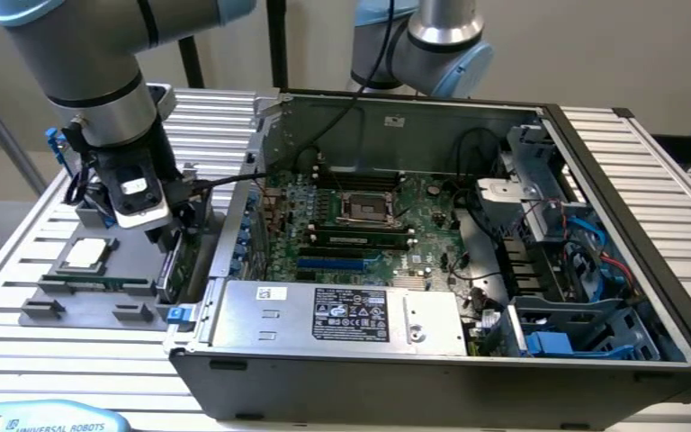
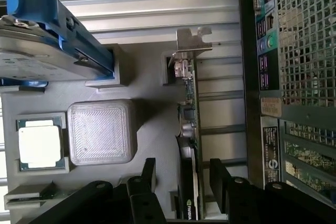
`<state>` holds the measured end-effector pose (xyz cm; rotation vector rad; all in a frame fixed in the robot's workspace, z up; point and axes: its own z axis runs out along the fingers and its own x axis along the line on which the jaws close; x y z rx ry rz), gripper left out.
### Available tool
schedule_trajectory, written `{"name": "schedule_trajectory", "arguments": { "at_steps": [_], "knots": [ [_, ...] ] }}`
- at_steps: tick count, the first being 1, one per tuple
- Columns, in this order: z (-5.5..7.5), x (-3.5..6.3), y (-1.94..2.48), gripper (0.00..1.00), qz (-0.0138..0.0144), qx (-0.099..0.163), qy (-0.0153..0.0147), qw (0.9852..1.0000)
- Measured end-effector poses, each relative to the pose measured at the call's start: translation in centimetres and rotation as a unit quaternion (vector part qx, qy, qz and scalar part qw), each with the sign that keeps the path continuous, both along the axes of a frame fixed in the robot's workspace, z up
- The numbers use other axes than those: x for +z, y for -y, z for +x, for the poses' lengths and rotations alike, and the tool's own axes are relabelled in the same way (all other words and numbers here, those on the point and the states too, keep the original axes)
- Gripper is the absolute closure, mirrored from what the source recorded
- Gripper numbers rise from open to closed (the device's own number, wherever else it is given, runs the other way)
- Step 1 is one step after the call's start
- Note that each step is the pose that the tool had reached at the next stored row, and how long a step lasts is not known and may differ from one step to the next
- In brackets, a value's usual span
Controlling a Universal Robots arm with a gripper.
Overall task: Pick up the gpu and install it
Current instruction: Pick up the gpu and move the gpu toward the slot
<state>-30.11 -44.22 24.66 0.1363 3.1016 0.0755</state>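
The gpu [image 2: 190, 124] stands on its edge in a slot of the grey holder [image 2: 147, 108], its silver end bracket [image 2: 192, 40] at the far end. In the wrist view my gripper [image 2: 184, 177] is open, with one black finger on each side of the card's black-faced end and a gap showing on both sides. In the exterior view the gripper [image 1: 163, 229] hangs low over the gpu [image 1: 173, 263] at the exterior view's left, just outside the open computer case [image 1: 633, 225].
The holder [image 1: 82, 310] also carries a CPU [image 1: 85, 254], a narrow memory stick [image 1: 96, 282] and a hard drive in a blue frame [image 2: 37, 45]. Inside the case lie the motherboard [image 1: 358, 211], a blue slot [image 1: 339, 265] and the power supply [image 1: 345, 315].
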Motion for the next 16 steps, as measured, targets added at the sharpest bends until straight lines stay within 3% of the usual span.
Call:
{"name": "schedule_trajectory", "arguments": {
  "at_steps": [6,16],
  "knots": [
    [0.22,-1.01,0.00,0.46,0.0000,0.000,0.0000,1.0000],
    [0.38,-1.10,-0.05,0.46,0.0017,0.000,0.0000,1.0000]
  ]
}}
